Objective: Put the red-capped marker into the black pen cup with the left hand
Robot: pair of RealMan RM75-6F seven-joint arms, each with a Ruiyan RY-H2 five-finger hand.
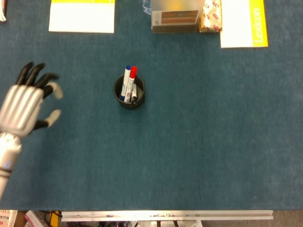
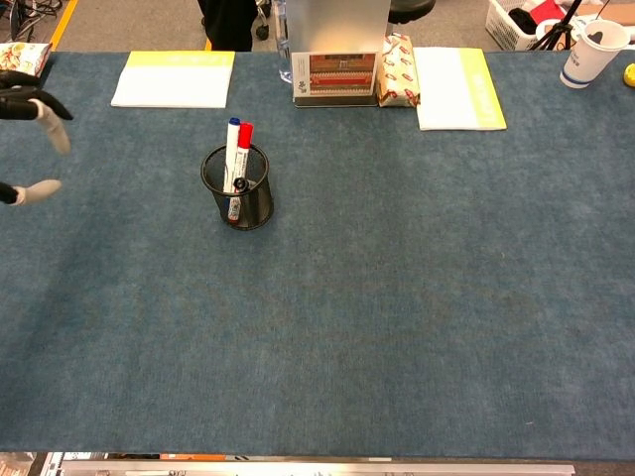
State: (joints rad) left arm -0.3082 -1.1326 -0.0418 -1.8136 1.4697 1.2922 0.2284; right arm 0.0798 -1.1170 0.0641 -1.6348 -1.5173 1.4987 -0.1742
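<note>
The red-capped marker (image 1: 132, 78) (image 2: 243, 156) stands upright in the black mesh pen cup (image 1: 128, 94) (image 2: 238, 193), beside a blue-capped marker (image 1: 126, 81) (image 2: 231, 152). My left hand (image 1: 24, 106) (image 2: 28, 139) hovers far to the left of the cup, fingers spread and holding nothing; in the chest view only its fingertips show at the left edge. The right hand does not appear in either view.
Along the far edge lie a white-and-yellow notepad (image 1: 82, 15) (image 2: 174, 78), a box with a printed label (image 1: 174, 19) (image 2: 335, 74), a snack packet (image 2: 398, 69) and a white booklet with a yellow stripe (image 1: 243, 22) (image 2: 458, 87). A paper cup (image 2: 586, 51) stands at the far right.
</note>
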